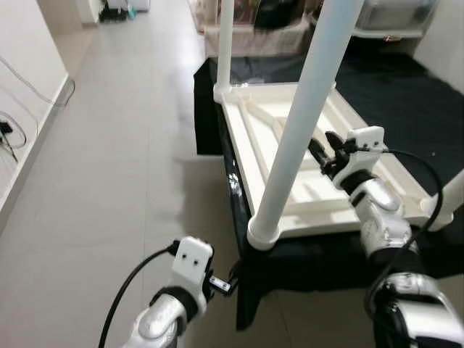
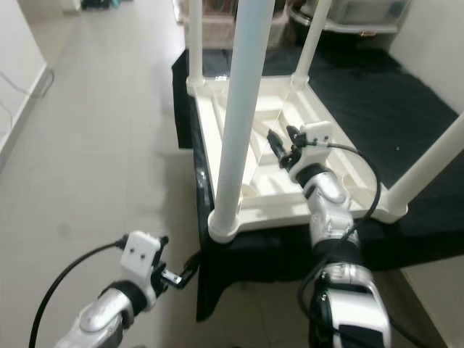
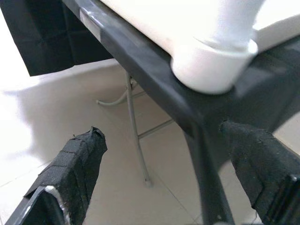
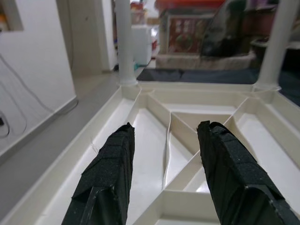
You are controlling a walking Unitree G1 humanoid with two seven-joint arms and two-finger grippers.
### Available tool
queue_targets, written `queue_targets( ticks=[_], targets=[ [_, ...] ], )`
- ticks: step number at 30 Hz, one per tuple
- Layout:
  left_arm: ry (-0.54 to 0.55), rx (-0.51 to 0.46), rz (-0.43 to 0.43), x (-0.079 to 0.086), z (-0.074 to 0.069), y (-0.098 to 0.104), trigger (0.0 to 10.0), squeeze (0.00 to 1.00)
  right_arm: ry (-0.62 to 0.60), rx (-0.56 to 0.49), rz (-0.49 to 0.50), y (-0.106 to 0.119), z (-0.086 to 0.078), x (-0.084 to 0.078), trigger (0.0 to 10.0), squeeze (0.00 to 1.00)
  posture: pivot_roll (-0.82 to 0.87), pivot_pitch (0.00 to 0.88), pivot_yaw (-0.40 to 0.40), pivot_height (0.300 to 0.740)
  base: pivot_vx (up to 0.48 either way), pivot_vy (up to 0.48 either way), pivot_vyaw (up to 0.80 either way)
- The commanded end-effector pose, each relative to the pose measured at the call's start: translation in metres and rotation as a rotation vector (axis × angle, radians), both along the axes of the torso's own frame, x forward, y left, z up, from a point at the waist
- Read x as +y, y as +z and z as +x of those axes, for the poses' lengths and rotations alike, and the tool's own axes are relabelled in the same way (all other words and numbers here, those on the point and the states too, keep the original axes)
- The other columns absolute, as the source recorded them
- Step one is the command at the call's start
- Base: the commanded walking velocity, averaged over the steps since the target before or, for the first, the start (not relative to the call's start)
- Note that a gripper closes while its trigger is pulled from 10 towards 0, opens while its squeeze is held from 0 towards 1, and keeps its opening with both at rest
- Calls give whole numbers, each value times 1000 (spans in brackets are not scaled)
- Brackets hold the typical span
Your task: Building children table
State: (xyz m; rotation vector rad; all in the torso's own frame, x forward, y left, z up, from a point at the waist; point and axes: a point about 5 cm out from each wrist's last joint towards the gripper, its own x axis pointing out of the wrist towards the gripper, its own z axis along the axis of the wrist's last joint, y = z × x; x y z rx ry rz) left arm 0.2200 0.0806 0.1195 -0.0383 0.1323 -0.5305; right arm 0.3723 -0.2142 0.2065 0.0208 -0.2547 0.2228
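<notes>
Four legs (image 2: 243,109) already stand on the upturned children's table (image 2: 279,156) (apparently near done), both grippers' jaws spread, right gripper (image 2: 281,147) above it.

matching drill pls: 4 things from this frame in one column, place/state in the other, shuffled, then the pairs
Things
1. near leg
2. right gripper
3. left gripper
4. black cloth

Places or states
A. low by the stand's near corner, fingers open, holding nothing
B. spread under the upturned tabletop
C. upright in the tabletop's near corner socket
D. over the ribbed underside of the tabletop, fingers open

Pairs: 1-C, 2-D, 3-A, 4-B
</notes>
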Motion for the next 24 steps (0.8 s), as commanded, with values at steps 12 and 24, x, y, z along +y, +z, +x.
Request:
queue_targets(
  ticks=[12,24],
  targets=[
    [-5,33,20,0,-2,-9,10000,0,-145,39,29,-5,-12,2,10000,0,75,100,-61,740,-208,0,0],
    [21,27,39,4,0,-11,10000,0,-63,195,48,-58,-56,55,10000,0,78,100,-60,740,0,0,0]
  ],
)
